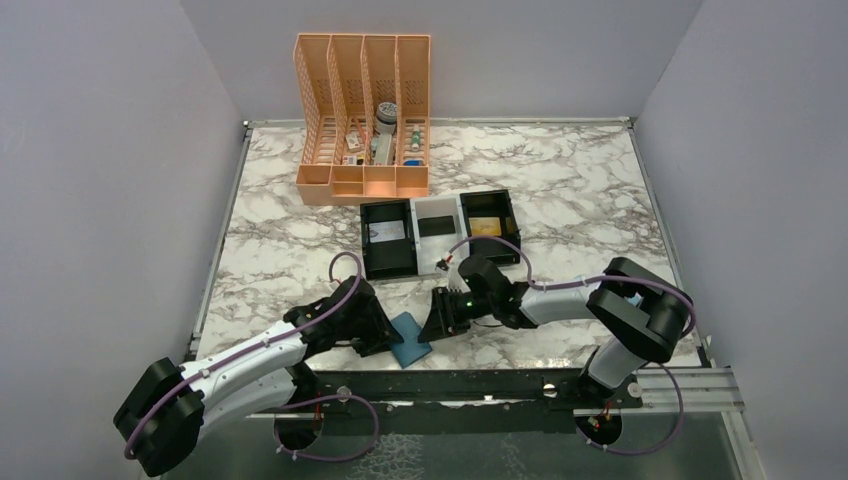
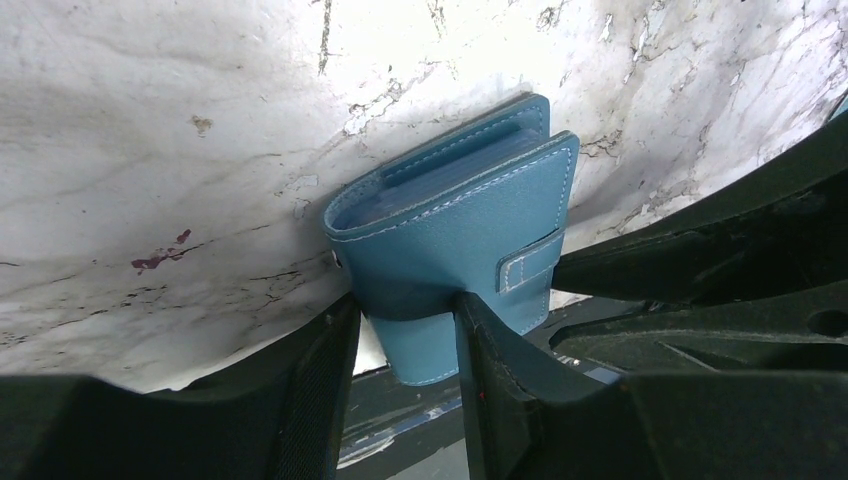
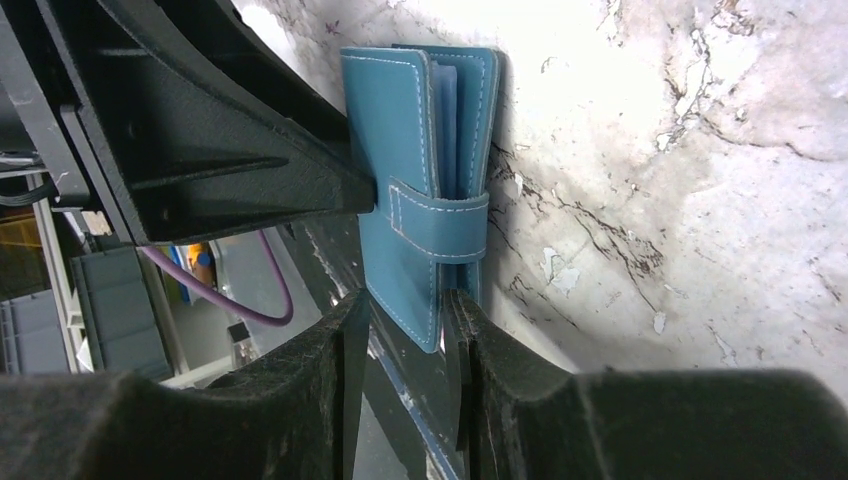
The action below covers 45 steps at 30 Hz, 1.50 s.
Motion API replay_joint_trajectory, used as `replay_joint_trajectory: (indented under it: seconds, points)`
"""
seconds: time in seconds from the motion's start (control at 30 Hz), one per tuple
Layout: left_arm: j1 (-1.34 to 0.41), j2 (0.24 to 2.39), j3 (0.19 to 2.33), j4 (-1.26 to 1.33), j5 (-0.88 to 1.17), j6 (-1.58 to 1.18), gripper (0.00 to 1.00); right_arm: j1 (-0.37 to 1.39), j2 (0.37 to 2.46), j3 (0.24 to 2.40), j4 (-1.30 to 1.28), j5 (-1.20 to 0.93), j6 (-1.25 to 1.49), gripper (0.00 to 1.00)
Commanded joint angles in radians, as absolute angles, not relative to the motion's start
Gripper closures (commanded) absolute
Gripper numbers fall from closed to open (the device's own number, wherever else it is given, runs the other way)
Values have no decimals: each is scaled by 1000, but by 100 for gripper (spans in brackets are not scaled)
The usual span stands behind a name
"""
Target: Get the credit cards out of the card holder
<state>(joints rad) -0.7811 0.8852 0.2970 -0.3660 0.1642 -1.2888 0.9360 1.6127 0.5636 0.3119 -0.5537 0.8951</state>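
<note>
You are holding the flat light-blue stitched leather bifold card holder [image 2: 460,230] between both arms, right at the near edge of the white marble-patterned tabletop [image 1: 600,190]. I cannot tell whether it is resting on that edge. Your left gripper [image 2: 405,310] is pinching one end of the card holder, a finger pressed on each cover. Your right gripper [image 3: 405,310] is straddling the corner just beneath the short blue strap [image 3: 440,225], with a finger close on each side. Whether it is actually squeezing there I cannot tell. The strap is wrapping round the open edge onto the front cover, so the card holder looks closed. Between the covers only pale inner leaves are showing, and no credit cards can be made out inside. Just beyond the right gripper, close to it, the black-and-white three-compartment plastic tray [image 1: 372,262] is holding a thin black rectangle [image 1: 435,226] in its middle section, possibly a card already out. By my reading the job is at best partly done: you are yet to undo the strap, spread the covers and draw out what is inside.
</note>
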Motion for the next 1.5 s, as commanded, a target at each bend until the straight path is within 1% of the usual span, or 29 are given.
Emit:
replay_joint_trajectory:
  seconds: [0.0, 0.03, 0.13, 0.23, 0.4, 0.47, 0.53, 0.57, 0.63, 0.8, 0.87, 0.9, 1.0, 1.07, 1.13, 1.27, 1.4, 1.47]
  points:
    - [-787, 884, 281, -350, 147, -1297, 57, 948, 1641, 581, 316, -559, 899, 66]
    - [-786, 883, 279, -350, 147, -1298, 57, 948, 1641, 578, 325, -561, 903, 66]
    - [-787, 881, 278, -349, 147, -1299, 58, 951, 1643, 573, 351, -576, 910, 72]
    - [-788, 881, 277, -344, 147, -1300, 58, 951, 1657, 583, 340, -574, 915, 72]
    - [-790, 880, 276, -338, 146, -1302, 58, 951, 1648, 565, 358, -572, 927, 77]
    - [-790, 878, 276, -335, 144, -1304, 58, 950, 1644, 570, 347, -570, 922, 84]
    - [-791, 876, 282, -331, 143, -1301, 57, 951, 1622, 560, 353, -556, 925, 97]
    - [-791, 875, 287, -332, 142, -1294, 55, 951, 1603, 553, 353, -546, 922, 99]
    - [-792, 867, 303, -336, 130, -1278, 47, 951, 1551, 555, 281, -495, 897, 99]
    - [-792, 816, 374, -389, 38, -1240, 21, 951, 1348, 545, 3, -284, 828, 99]
    - [-793, 797, 413, -408, 4, -1202, 14, 951, 1253, 553, -143, -184, 789, 99]
    - [-793, 793, 431, -424, -16, -1186, 11, 951, 1201, 561, -232, -135, 776, 99]
    - [-795, 792, 463, -458, -64, -1164, 9, 951, 1050, 598, -485, 38, 765, 99]
    - [-795, 793, 470, -463, -89, -1164, 9, 951, 1006, 647, -637, 145, 767, 99]
    - [-795, 797, 476, -467, -115, -1163, 8, 953, 1005, 692, -746, 231, 782, 99]
    - [-794, 822, 509, -502, -156, -1146, 7, 973, 1100, 758, -773, 266, 782, 99]
    - [-794, 834, 554, -588, -227, -1137, 2, 1040, 1256, 825, -820, 399, 813, 99]
    - [-793, 823, 573, -641, -275, -1148, 1, 1078, 1307, 862, -828, 444, 825, 99]
